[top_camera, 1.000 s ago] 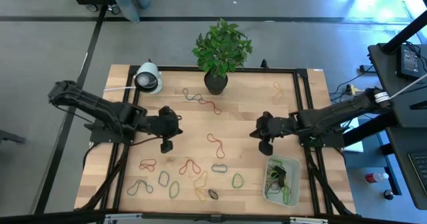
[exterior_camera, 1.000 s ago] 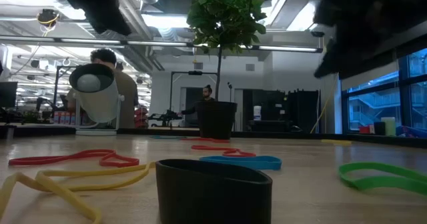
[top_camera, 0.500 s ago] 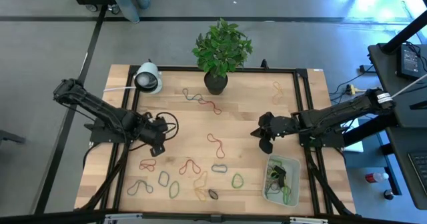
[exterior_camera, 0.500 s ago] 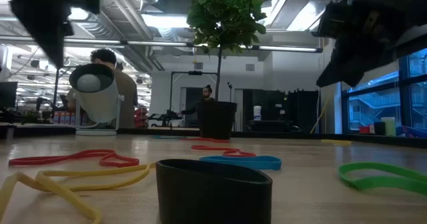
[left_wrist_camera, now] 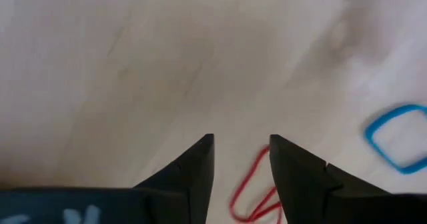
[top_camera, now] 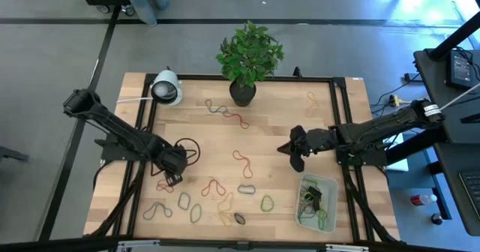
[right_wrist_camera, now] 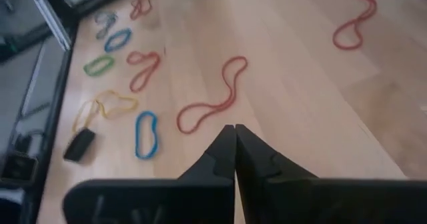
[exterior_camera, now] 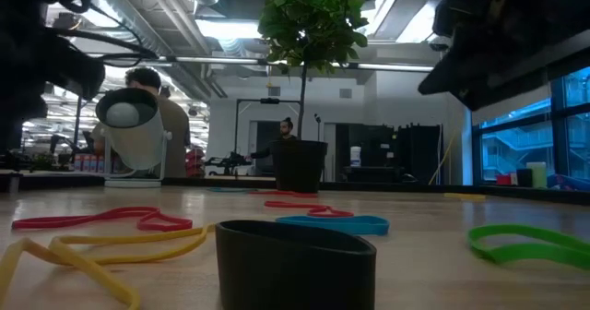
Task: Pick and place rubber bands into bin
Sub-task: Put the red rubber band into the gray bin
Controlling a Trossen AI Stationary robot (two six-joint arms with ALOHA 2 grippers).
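Loose rubber bands (top_camera: 214,196) in several colours lie flat on the wooden table (top_camera: 274,124), most of them near the front edge. My left gripper (left_wrist_camera: 241,141) points down, open, just over a red rubber band (left_wrist_camera: 250,184) at the front left (top_camera: 165,184); a blue band (left_wrist_camera: 399,134) lies beside it. My right gripper (top_camera: 295,153) hovers shut right of the middle, to the right of a long red band (right_wrist_camera: 213,101). The pale bin (top_camera: 316,201) stands at the front right with several bands inside.
A potted plant (top_camera: 246,61) stands at the far middle and a white round device (top_camera: 166,88) at the far left. A black frame (top_camera: 337,79) edges the table. More bands (top_camera: 225,113) lie near the pot. People show in the room behind (exterior_camera: 152,93).
My left gripper has gone down and toward the table's near edge, tipping until it points straight down over the red band at the front left. My right gripper has stayed in place, shut.
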